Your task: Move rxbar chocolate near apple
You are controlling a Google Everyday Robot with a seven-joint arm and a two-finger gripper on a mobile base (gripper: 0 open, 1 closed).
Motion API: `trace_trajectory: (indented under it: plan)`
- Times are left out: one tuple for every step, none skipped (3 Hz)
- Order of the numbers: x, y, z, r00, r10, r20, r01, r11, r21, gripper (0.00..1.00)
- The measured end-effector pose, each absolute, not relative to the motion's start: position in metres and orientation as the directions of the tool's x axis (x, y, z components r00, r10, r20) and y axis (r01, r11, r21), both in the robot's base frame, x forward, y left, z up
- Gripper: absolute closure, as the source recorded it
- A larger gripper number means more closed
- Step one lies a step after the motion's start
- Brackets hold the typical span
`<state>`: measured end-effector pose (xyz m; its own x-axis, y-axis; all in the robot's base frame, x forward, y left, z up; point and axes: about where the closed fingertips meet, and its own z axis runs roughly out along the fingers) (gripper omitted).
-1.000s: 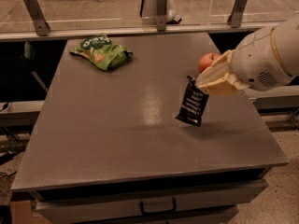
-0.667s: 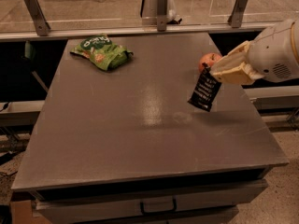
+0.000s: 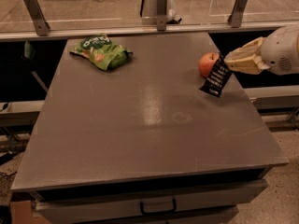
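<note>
Chocolate bar [image 3: 216,77]: black wrapper, white lettering, hanging tilted just in front of the apple [image 3: 207,64], on the side where the arm comes in. Its top end overlaps the apple's edge from my view, so I cannot tell whether the two touch

Gripper [image 3: 228,63]: just beside the apple, reaching in from off the table [image 3: 140,139] edge, fingers clamped on the bar's top end. Holding it by one end lets the rest dangle, so I judge the low corner will meet the surface first and the bar can lie down flat from there. Cannot tell whether that low corner is touching the table yet

Apple: round, red-orange, close to the table edge at the arm's side. The bar is already about where it needs to end up; what I judge is left is lowering and letting go

Watch point: a round apple this close to the edge could roll if the bar tips against it, so I would lay the bar down away from the apple

Green snack bag [image 3: 100,52]: well apart from the apple, across the table toward the far corner, not involved
</note>
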<state>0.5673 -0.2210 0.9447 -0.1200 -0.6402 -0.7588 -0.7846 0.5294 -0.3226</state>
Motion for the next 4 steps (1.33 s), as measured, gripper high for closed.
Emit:
trace_trajectory:
  plan:
    - [0.591,-0.233,0.919,-0.162,-0.591,-0.79,-0.771,0.575,-0.272,1.0]
    - [0.604,-0.245,0.896,-0.201,-0.553,-0.808,-0.749,0.619,-0.237,1.0]
    - [0.612,-0.256,0.888,-0.217,-0.532,-0.818,-0.727,0.647,-0.229,1.0]
    - [0.615,-0.263,0.887,-0.227,-0.529,-0.818,-0.715,0.661,-0.229,0.84]
